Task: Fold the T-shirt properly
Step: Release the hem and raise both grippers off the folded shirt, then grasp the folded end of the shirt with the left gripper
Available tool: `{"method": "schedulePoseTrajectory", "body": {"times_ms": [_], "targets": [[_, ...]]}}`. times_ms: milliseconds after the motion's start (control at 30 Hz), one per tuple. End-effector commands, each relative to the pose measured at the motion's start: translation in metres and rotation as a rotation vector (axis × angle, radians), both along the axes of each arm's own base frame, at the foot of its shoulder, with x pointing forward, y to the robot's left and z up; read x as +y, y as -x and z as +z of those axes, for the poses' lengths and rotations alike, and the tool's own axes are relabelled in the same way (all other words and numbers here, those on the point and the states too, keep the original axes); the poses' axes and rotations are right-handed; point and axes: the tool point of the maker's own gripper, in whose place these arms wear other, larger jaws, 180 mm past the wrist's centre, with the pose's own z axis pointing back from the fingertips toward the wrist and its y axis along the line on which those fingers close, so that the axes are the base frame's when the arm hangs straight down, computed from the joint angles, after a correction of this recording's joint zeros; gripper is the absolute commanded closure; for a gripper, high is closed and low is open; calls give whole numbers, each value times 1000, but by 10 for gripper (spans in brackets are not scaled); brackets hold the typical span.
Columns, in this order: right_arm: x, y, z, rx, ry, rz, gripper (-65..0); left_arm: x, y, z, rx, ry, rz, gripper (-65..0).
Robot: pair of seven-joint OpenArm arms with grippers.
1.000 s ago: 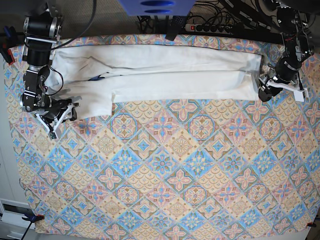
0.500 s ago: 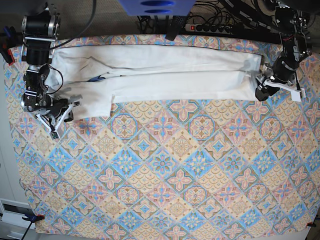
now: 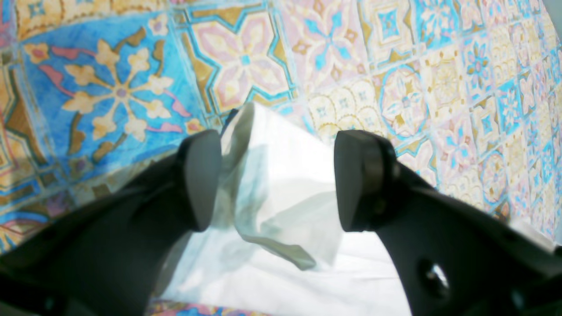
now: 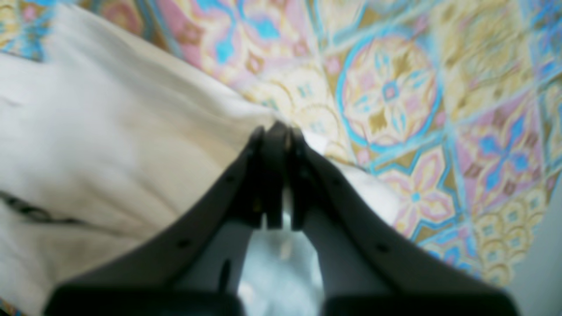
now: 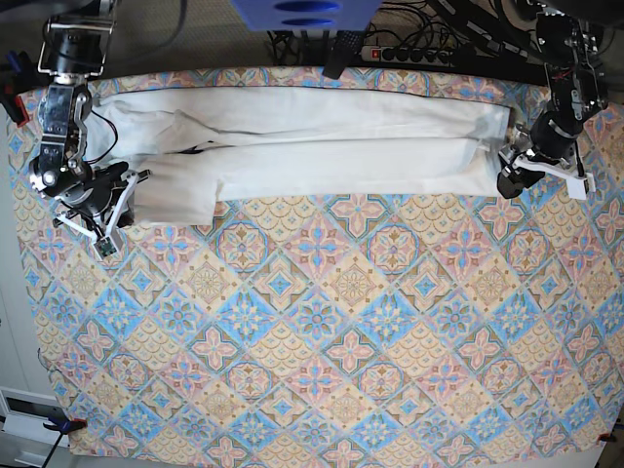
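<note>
The T-shirt lies plain white side up as a long folded band across the far part of the table. At its near left corner, my right gripper is shut on the cloth. The right wrist view shows its jaws pressed together over the edge of the T-shirt. My left gripper is at the band's right end. In the left wrist view it stands open, with a rumpled corner of the T-shirt between the black fingers but not pinched.
A patterned tile-print cloth covers the whole table. A power strip and cables run behind the far edge, beside a blue object. A clamp holds the cloth at the near left corner.
My right gripper has shut on the shirt's near left corner and risen higher above the table. The left gripper stayed open and barely moved at the shirt's right end.
</note>
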Motion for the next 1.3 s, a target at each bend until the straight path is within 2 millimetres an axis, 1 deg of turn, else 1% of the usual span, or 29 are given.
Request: {"method": "schedulePoseTrajectory", "body": {"times_ms": [0,233,367,433,533,600,767,833,900,967,1033,1133,1200,1267], "targets": [[0,0,13,-32,16,19,-2,4,-7,10,-35,-17,-7,-402],[19,42,24,-20,55,93,-2,4,-7,10,-35,-17,-7,-402],[24,65,19,17,57,113,-1,4,-6,10,-35,-16,-7,-402],[24,76,13,44,55,113,0,4,-6,10,-35,-16,-7,-402],[25,80,10,58,54,118,-4,3,-6,9,-32,-14,-9,-402],[21,92,4,101,69,111,-28,4,-6,10,-32,-17,-10,-402],[19,114,-4,169,84,110,-144,12,-8,15,-31,-46,-23,-402],[19,121,-6,183,84,110,-165,16,-10,18,-31,-62,-31,-402],[9,126,-4,188,97,88,-169,20,-11,20,-31,-75,-37,-402],[-7,136,-2,199,119,44,-169,21,-11,21,-29,-79,-40,-403],[-9,137,1,185,108,5,-169,20,-9,19,-17,-75,-45,-405],[-11,138,3,163,85,-58,-169,18,-2,14,51,-71,-88,-407],[-9,139,1,161,69,-81,-169,16,4,10,95,-61,-112,-408],[-5,140,0,161,58,-85,-169,19,7,9,130,-73,-138,-408]]}}
